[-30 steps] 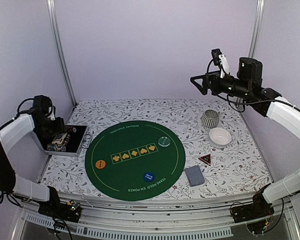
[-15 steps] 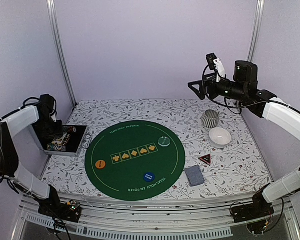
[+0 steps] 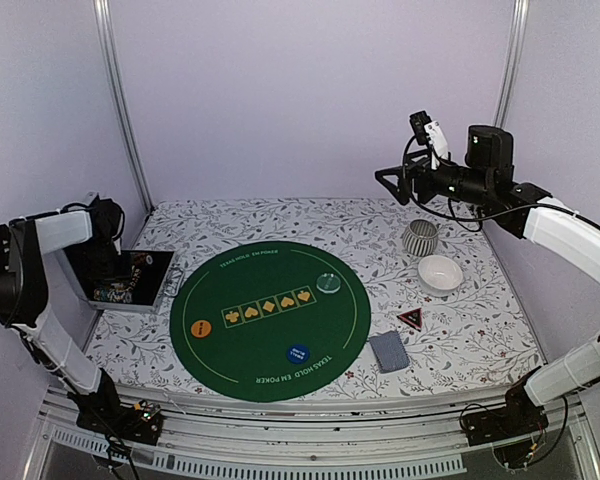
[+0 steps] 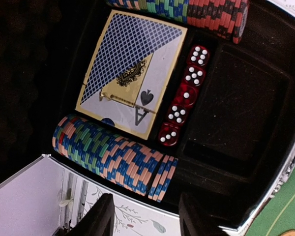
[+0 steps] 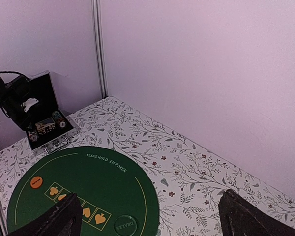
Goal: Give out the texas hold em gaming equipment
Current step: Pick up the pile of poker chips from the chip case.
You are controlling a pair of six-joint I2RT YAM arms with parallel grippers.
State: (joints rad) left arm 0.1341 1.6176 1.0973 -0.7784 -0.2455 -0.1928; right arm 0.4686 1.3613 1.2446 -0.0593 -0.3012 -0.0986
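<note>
Two arms have shifted over the last second. The left arm's long link has swung up and inward above the open case [image 3: 130, 282], which sits just off the left edge of the green mat [image 3: 270, 385]. The right arm has eased slightly lower and leftward, and is high above the mat's far right side. Nothing on the surface has moved.

The left end effector [image 4: 147, 216] hangs over the case with its fingers partly apart and nothing between them. Below it lie a row of striped poker chips [image 4: 113, 160], a boxed deck [image 4: 132, 73] and red dice [image 4: 184, 98].

The right end effector [image 3: 391, 181] is spread wide, holding and touching nothing.

On the mat, the orange button [image 3: 201, 328] lies at the left, the blue button [image 3: 298, 353] near the front and the clear disc [image 3: 328, 283] right of centre. Off its right edge are the red-black triangle marker [image 3: 410, 319] and the grey-blue-backed playing cards [image 3: 388, 351].
</note>
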